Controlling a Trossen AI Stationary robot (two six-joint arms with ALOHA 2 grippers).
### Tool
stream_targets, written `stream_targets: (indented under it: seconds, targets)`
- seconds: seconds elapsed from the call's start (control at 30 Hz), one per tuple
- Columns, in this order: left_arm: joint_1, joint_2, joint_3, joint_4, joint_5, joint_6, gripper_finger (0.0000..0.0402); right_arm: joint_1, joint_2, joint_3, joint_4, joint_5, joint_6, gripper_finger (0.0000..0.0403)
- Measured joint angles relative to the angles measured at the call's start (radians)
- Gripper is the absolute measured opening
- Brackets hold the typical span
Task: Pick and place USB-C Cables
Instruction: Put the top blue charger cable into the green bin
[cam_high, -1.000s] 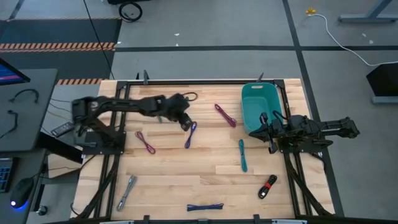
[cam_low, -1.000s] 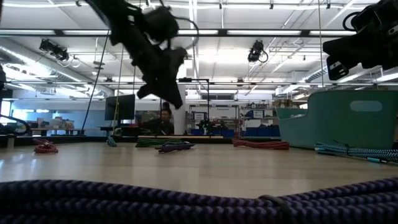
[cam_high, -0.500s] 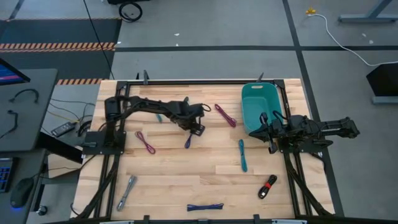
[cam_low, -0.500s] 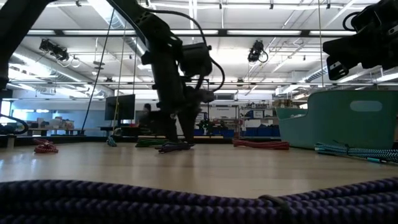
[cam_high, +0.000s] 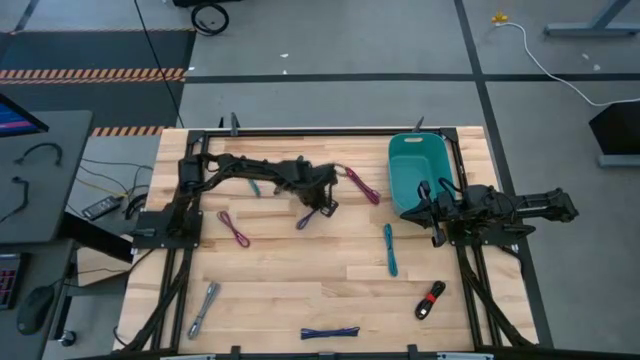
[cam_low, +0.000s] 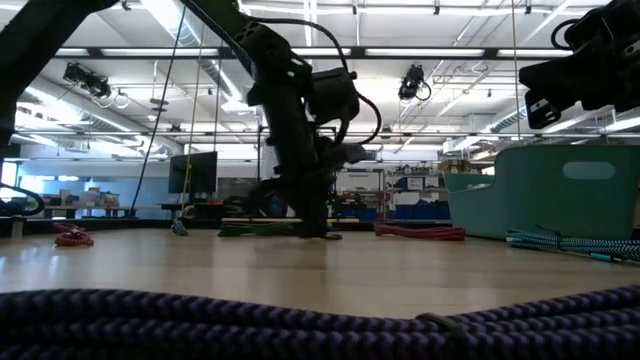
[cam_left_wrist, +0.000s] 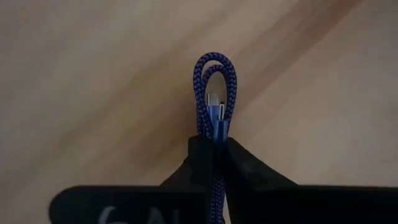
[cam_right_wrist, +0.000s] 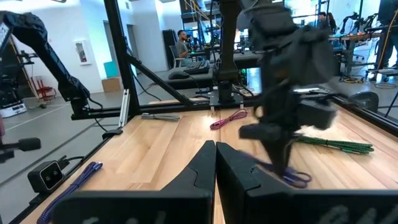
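A blue-purple braided cable (cam_high: 305, 220) lies mid-table. My left gripper (cam_high: 325, 205) stands on it with fingers pointing down and is shut on it (cam_left_wrist: 216, 146). In the low view its tips (cam_low: 318, 230) are down at the tabletop. My right gripper (cam_high: 428, 203) hovers shut (cam_right_wrist: 216, 149) beside the teal bin (cam_high: 415, 170) at the right edge. Other cable bundles lie flat on the wood: magenta (cam_high: 233, 228), maroon (cam_high: 362, 185), teal (cam_high: 389, 248), silver-grey (cam_high: 204, 305), blue (cam_high: 330, 333), black-red (cam_high: 430, 298). My left gripper pinches the blue-purple cable bundle between its two fingers, just behind the looped end (cam_left_wrist: 214, 81) where the connectors show. The fingers come from above, pointing down, and lie across the bundle. The rest of the cable (cam_high: 303, 222) trails on the table.
A green cable (cam_high: 255, 187) lies under the left arm near the far edge. The bin stands at the far right corner, inside the black frame rails (cam_high: 300, 130). Bare wood lies in the table's middle (cam_high: 300, 270). People and desks show beyond the table in the low view.
My left gripper has moved slightly toward the table's right and come down onto the blue-purple cable, its tips now at the tabletop. The cable's far end has shifted slightly right under the gripper. The right arm has kept still.
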Motion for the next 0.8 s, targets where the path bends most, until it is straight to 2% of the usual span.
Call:
stream_targets:
  seconds: [0.2,0.33,0.5,0.6,0.63,0.7,0.8]
  targets:
    - [0.066,-0.004,0.338,0.016,0.053,0.224,0.0019,0.0,0.0,0.0,0.0,0.0,0.0,0.0016]
    - [0.1,0.026,0.528,0.189,0.091,0.352,0.0019,0.0,0.0,0.0,0.0,0.0,0.0,0.0016]
    - [0.129,0.157,0.732,0.445,0.199,0.396,0.0019,0.0,0.0,0.0,0.0,0.0,0.0,0.0016]
    - [0.132,0.268,0.878,0.513,0.224,0.401,0.0019,0.0,0.0,0.0,0.0,0.0,0.0,0.0016]
    - [0.131,0.3,0.901,0.533,0.236,0.403,0.0019,0.0,0.0,0.0,0.0,0.0,0.0,0.0016]
    - [0.127,0.325,0.849,0.725,0.273,0.394,0.0019,0.0,0.0,0.0,0.0,-0.004,0.0,0.0016]
    - [0.12,0.352,0.78,0.849,0.303,0.416,0.0018,0.0,0.0,0.0,0.002,-0.007,0.0,0.0016]
